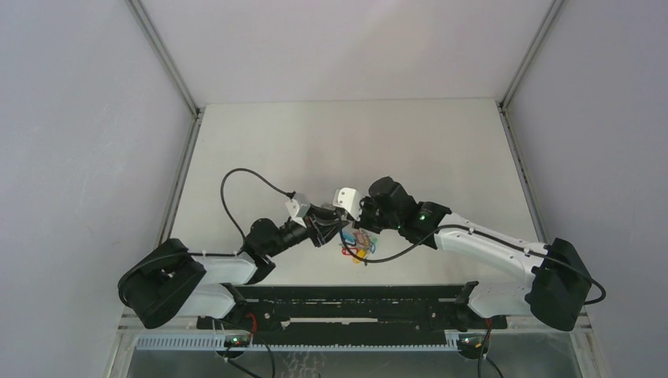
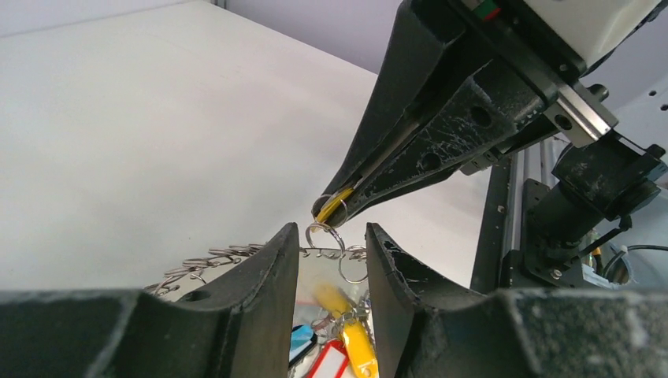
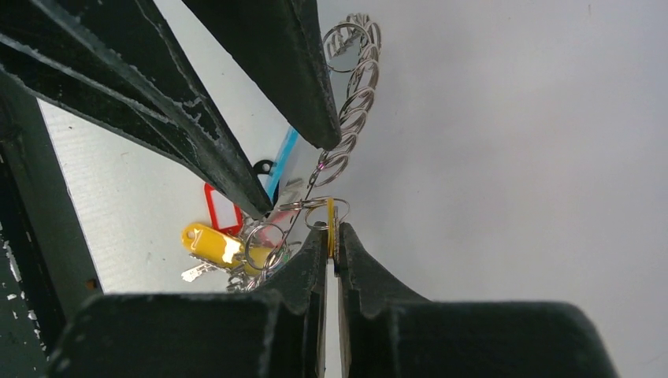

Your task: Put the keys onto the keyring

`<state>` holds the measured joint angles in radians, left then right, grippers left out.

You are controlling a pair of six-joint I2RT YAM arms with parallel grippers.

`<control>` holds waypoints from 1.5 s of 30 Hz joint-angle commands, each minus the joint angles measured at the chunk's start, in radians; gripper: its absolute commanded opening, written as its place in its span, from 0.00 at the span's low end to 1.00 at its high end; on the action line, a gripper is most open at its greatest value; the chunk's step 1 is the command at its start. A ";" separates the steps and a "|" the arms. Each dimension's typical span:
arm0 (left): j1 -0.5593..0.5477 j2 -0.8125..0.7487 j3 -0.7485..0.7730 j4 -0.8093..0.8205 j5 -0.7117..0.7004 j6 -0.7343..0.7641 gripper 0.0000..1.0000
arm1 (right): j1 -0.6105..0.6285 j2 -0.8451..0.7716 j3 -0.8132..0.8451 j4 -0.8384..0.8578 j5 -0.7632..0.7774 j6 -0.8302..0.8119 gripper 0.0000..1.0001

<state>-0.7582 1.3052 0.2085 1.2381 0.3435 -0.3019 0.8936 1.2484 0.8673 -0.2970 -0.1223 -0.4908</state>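
My right gripper [image 3: 332,230] is shut on the yellow-headed key [image 3: 330,219], held edge-on with a small split ring through its head. In the left wrist view that gripper [image 2: 332,208] reaches in from the upper right, its tips just above my left gripper [image 2: 332,228]. The left gripper is open. The keyring's chain of small metal rings [image 2: 206,260] crosses the gap between its fingers. Yellow [image 2: 358,346], red [image 2: 329,364] and blue [image 2: 302,339] tags hang below. From above, both grippers [image 1: 337,228] [image 1: 361,223] meet over the keyring [image 1: 359,249].
The white table [image 1: 346,142] is walled at the back and both sides. A black rail [image 1: 346,303] runs along the near edge between the arm bases. In the right wrist view the ring chain [image 3: 356,75] rises past the left fingers [image 3: 311,94].
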 commanded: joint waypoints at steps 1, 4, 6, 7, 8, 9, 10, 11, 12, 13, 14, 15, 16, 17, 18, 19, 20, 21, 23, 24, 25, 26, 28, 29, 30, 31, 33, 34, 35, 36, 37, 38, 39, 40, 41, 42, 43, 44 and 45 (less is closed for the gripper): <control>-0.014 -0.026 -0.014 -0.034 -0.057 0.029 0.41 | 0.020 0.008 0.078 0.001 0.027 0.037 0.00; -0.019 -0.008 -0.005 -0.031 -0.047 0.029 0.37 | 0.022 0.019 0.091 -0.007 0.027 0.049 0.00; -0.020 0.007 -0.002 -0.021 -0.036 0.027 0.36 | 0.023 0.028 0.104 -0.018 0.027 0.056 0.00; -0.020 0.013 -0.001 -0.014 -0.033 0.024 0.36 | 0.024 0.032 0.110 -0.023 0.028 0.060 0.00; -0.021 0.018 -0.001 -0.007 -0.029 0.023 0.36 | 0.025 0.036 0.116 -0.028 0.029 0.061 0.00; -0.022 0.022 0.001 -0.005 -0.028 0.022 0.36 | 0.026 0.040 0.119 -0.032 0.029 0.063 0.00; -0.023 0.026 0.004 -0.005 -0.025 0.021 0.36 | 0.027 0.043 0.123 -0.035 0.029 0.064 0.00; -0.023 0.030 0.007 -0.005 -0.022 0.021 0.36 | 0.028 0.046 0.126 -0.038 0.029 0.065 0.00; -0.023 0.033 0.010 -0.005 -0.022 0.021 0.36 | 0.028 0.047 0.129 -0.042 0.028 0.067 0.00; -0.024 0.036 0.012 -0.005 -0.021 0.019 0.36 | 0.028 0.050 0.134 -0.047 0.026 0.070 0.00; -0.026 0.040 0.014 -0.005 -0.023 0.019 0.36 | 0.030 0.054 0.139 -0.051 0.026 0.072 0.00; -0.026 0.045 0.016 -0.005 -0.026 0.018 0.36 | 0.032 0.055 0.141 -0.057 0.022 0.072 0.00; -0.026 0.049 0.020 -0.005 -0.030 0.017 0.36 | 0.035 0.057 0.143 -0.057 0.021 0.074 0.00; -0.026 0.051 0.024 -0.005 -0.033 0.020 0.36 | 0.038 0.057 0.145 -0.059 0.022 0.074 0.00; -0.026 0.052 0.026 -0.005 -0.037 0.023 0.37 | 0.041 0.057 0.146 -0.060 0.019 0.074 0.00; -0.026 0.052 0.030 -0.005 -0.041 0.025 0.37 | 0.044 0.057 0.148 -0.063 0.016 0.074 0.00; -0.026 0.053 0.034 -0.008 -0.045 0.028 0.37 | 0.046 0.058 0.150 -0.067 0.012 0.074 0.00; -0.026 0.054 0.038 -0.013 -0.046 0.032 0.36 | 0.049 0.059 0.151 -0.069 0.012 0.074 0.00; -0.026 0.056 0.046 -0.022 -0.046 0.040 0.36 | 0.054 0.058 0.154 -0.074 0.009 0.072 0.00; -0.026 0.057 0.047 -0.025 -0.048 0.041 0.36 | 0.056 0.057 0.154 -0.077 0.008 0.069 0.00; -0.026 0.056 0.047 -0.024 -0.051 0.045 0.37 | 0.056 0.057 0.154 -0.079 0.007 0.066 0.00; -0.027 0.055 0.047 -0.028 -0.053 0.048 0.36 | 0.059 0.056 0.154 -0.082 0.005 0.064 0.00; -0.026 0.050 0.051 -0.045 -0.052 0.060 0.34 | 0.060 0.054 0.154 -0.086 0.005 0.059 0.00; -0.026 0.049 0.054 -0.051 -0.051 0.063 0.32 | 0.061 0.053 0.154 -0.089 0.005 0.056 0.00; -0.026 0.049 0.054 -0.052 -0.049 0.067 0.29 | 0.062 0.052 0.154 -0.090 0.003 0.053 0.00; -0.026 0.049 0.055 -0.052 -0.048 0.068 0.26 | 0.064 0.050 0.154 -0.091 0.001 0.048 0.00; -0.026 0.049 0.058 -0.052 -0.045 0.074 0.20 | 0.067 0.048 0.154 -0.092 -0.005 0.043 0.00; -0.026 0.048 0.059 -0.052 -0.043 0.077 0.16 | 0.070 0.048 0.155 -0.095 -0.006 0.041 0.00; -0.026 0.046 0.060 -0.052 -0.040 0.081 0.11 | 0.072 0.049 0.156 -0.096 -0.004 0.037 0.00; -0.026 0.045 0.059 -0.051 -0.036 0.084 0.07 | 0.073 0.050 0.157 -0.104 0.000 0.036 0.00; -0.027 0.042 0.057 -0.050 -0.034 0.088 0.03 | 0.071 0.052 0.157 -0.108 0.007 0.035 0.00; -0.026 0.040 0.053 -0.046 -0.034 0.090 0.01 | 0.070 0.052 0.157 -0.114 0.017 0.036 0.00; -0.026 0.038 0.049 -0.042 -0.035 0.091 0.00 | 0.067 0.054 0.157 -0.122 0.031 0.040 0.00; -0.026 0.034 0.044 -0.038 -0.036 0.092 0.00 | 0.061 0.054 0.157 -0.132 0.045 0.045 0.00; -0.026 0.032 0.040 -0.035 -0.040 0.093 0.00 | 0.053 0.053 0.157 -0.142 0.057 0.050 0.00; -0.027 0.030 0.036 -0.031 -0.044 0.092 0.00 | 0.043 0.052 0.155 -0.153 0.064 0.056 0.00; -0.027 0.029 0.033 -0.029 -0.050 0.091 0.00 | 0.031 0.049 0.151 -0.161 0.070 0.061 0.00; -0.026 0.027 0.029 -0.025 -0.058 0.089 0.00 | 0.021 0.045 0.145 -0.168 0.075 0.064 0.00; -0.027 0.024 0.025 -0.023 -0.068 0.087 0.00 | 0.012 0.040 0.138 -0.175 0.080 0.069 0.00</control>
<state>-0.7815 1.3560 0.2123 1.1641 0.3161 -0.2401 0.9344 1.3140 0.9741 -0.4519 -0.0837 -0.4442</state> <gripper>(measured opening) 0.011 0.021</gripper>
